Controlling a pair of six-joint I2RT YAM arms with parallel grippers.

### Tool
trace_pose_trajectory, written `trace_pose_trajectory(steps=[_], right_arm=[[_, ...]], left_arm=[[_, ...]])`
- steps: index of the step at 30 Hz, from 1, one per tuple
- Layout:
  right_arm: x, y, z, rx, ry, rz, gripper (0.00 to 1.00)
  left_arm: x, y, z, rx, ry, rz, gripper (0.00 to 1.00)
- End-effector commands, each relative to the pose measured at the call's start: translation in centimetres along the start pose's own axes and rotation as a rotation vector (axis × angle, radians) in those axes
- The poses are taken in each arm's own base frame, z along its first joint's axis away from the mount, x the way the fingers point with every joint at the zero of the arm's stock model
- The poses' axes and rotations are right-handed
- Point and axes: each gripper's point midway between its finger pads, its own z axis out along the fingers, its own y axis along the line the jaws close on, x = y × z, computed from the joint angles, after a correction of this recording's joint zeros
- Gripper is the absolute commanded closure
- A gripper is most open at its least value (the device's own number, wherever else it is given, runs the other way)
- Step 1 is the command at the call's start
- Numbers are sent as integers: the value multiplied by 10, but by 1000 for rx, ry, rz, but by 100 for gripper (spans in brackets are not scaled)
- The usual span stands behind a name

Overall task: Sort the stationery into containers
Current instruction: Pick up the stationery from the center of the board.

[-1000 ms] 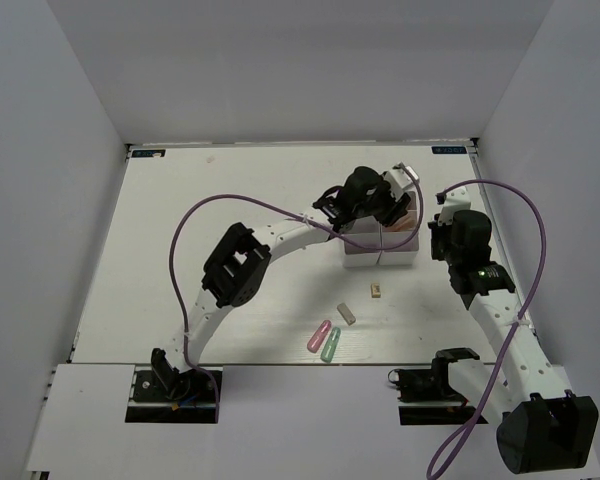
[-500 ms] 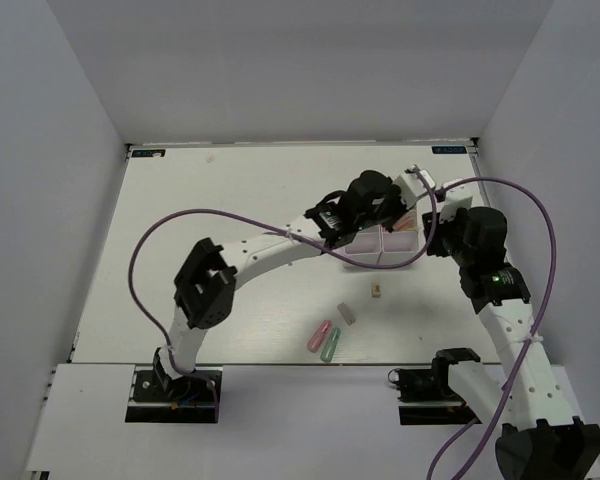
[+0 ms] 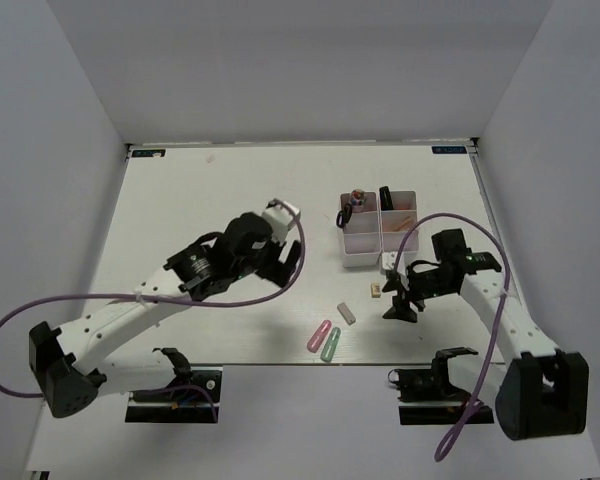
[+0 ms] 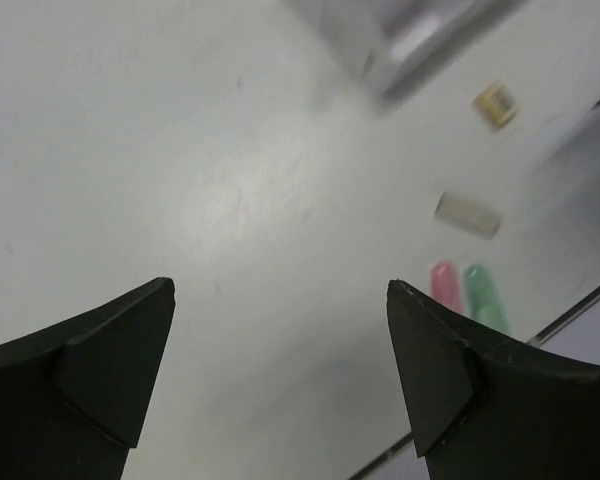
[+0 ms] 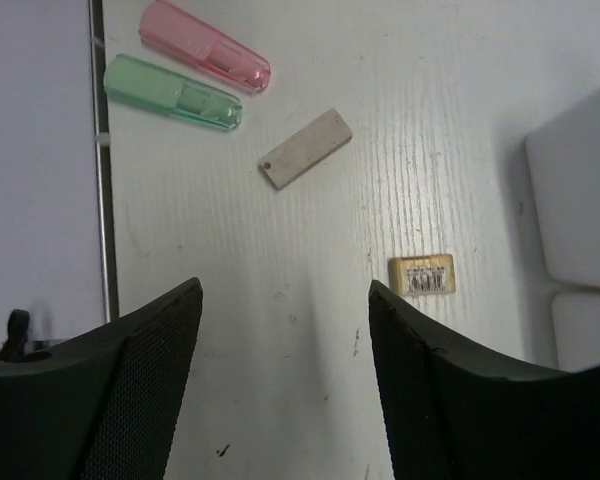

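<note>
The left end effector is spread wide with nothing between its fingers — only bare table shows in the gap. In the overhead view this end effector hangs over open table, left of the loose pieces and well apart from the trays. From its wrist camera the pink eraser and green eraser lie side by side ahead and to the right, with the grey eraser beyond them, the clip further still, and a blurred corner of the trays at the top.

The right end effector is also spread and holds nothing. Seen from above, it sits just right of the clip and in front of the trays. In its wrist view the clip lies on the table close to the tip of one finger, not touching it. The grey eraser lies at a slant further out. Beyond it the pink eraser and green eraser lie parallel, almost touching, by the table's near edge. A white wall of the trays fills the right side.

From above, four pieces lie loose on the table — the clip, the grey eraser, the pink eraser and the green eraser. The trays stand behind them with dark and pink items already inside.
</note>
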Motion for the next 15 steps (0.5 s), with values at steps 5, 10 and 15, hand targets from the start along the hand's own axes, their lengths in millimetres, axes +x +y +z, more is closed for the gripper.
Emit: trace_pose_trajectory(steps=[5,10,15], right_arm=[[10,-18,12,-129,17,-242,36],[38,-53,23,10,131,-353,35],[48,-67,26,35,194,-292,35]], left_arm=[[109,53,-20,-124,159,-85,3],[123,62,-23,-89,146,-157,3],[123,64,-25,-54,140,-211,3]])
